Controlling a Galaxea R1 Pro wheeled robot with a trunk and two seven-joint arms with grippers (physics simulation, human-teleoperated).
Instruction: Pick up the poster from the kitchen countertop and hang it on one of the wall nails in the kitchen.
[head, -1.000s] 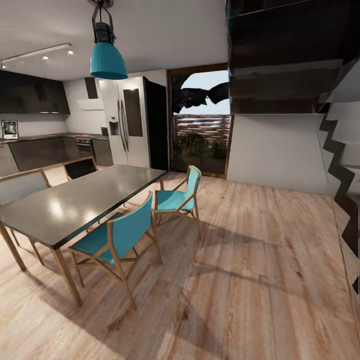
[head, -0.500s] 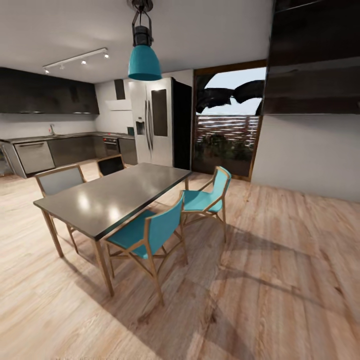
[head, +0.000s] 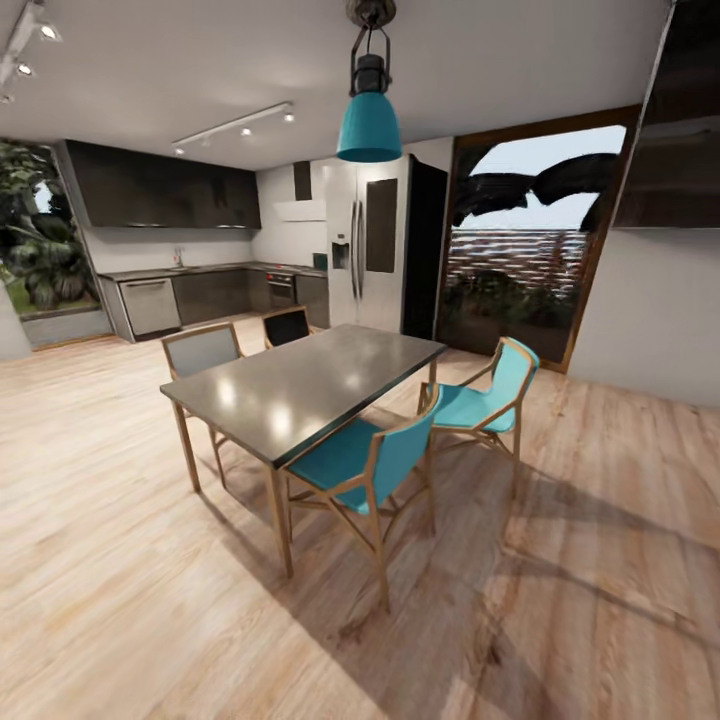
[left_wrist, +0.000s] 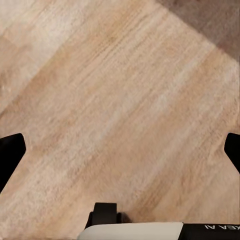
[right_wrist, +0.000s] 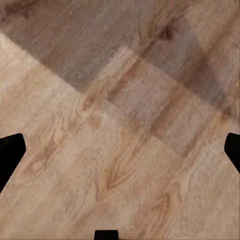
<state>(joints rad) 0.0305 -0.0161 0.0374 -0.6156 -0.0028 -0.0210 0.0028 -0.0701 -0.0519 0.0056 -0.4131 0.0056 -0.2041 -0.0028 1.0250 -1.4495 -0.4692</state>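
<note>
Poster not picked out at this range; its worktop (head: 190, 270) runs along the far wall, behind the dining table (head: 300, 385), left of the fridge (head: 370, 245). Step in hand looks like transit: nothing grabbed yet. Next move calls for driving round the table's left side, clear of the chairs (head: 370, 465), up to the worktop. Both arms hang tool-down over the wood floor (head: 120, 600). Left tool (left_wrist: 120, 150) spread, empty; right tool (right_wrist: 120, 150) spread, empty.
</note>
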